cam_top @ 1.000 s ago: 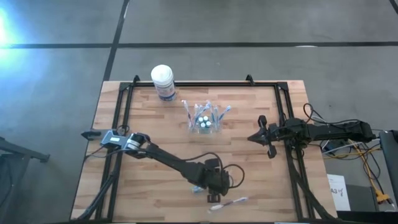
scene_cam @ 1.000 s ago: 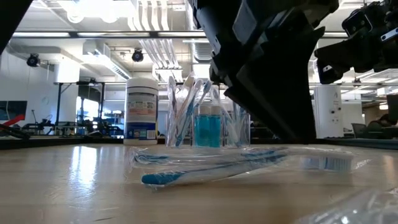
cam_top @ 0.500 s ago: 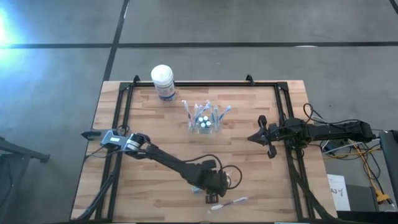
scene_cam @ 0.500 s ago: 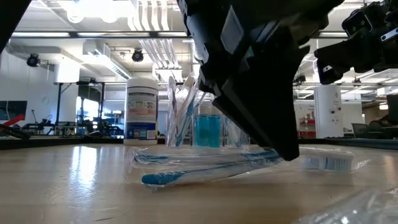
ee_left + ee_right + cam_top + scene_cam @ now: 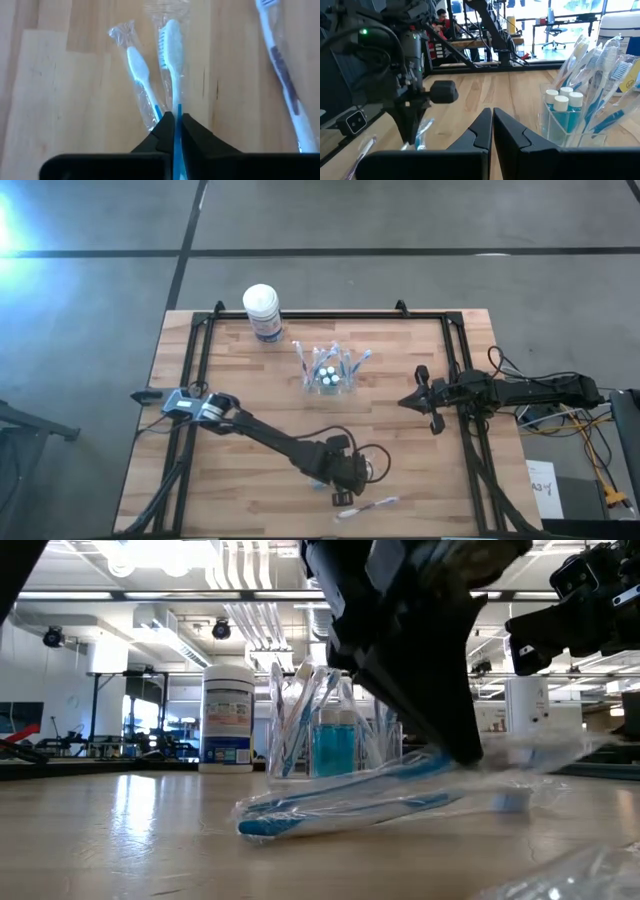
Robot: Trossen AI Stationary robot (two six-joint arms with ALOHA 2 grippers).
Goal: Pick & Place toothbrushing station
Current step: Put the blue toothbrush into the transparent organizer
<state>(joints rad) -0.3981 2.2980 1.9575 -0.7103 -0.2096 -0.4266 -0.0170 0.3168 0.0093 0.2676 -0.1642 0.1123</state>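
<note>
The clear cup (image 5: 328,372) stands at the table's far middle, holding several toothbrushes and small white-capped tubes (image 5: 561,107). Near the front edge, my left gripper (image 5: 343,477) is shut on a wrapped blue-and-white toothbrush (image 5: 171,50). A second wrapped toothbrush (image 5: 140,75) lies right beside the held one, and a third (image 5: 368,505) lies closer to the front edge. My right gripper (image 5: 412,400) hangs shut above the table's right side, touching nothing. My left gripper pinches the wrapped toothbrush between its two fingers on the blue stretch of the handle (image 5: 175,107) just behind the head. The fingers come from above, pointing down. The brush is tilted: its left end (image 5: 262,825) rests on the table and the held part is raised.
A white-lidded canister (image 5: 262,310) with a blue label stands at the far left. Black frame rails (image 5: 200,380) run along both sides and the back of the table. Crumpled clear wrapping (image 5: 580,875) lies at the near right.
My left gripper has closed on the wrapped toothbrush and taken hold of it. The brush's right part and its wrapper have risen off the table, while its left end has stayed down.
</note>
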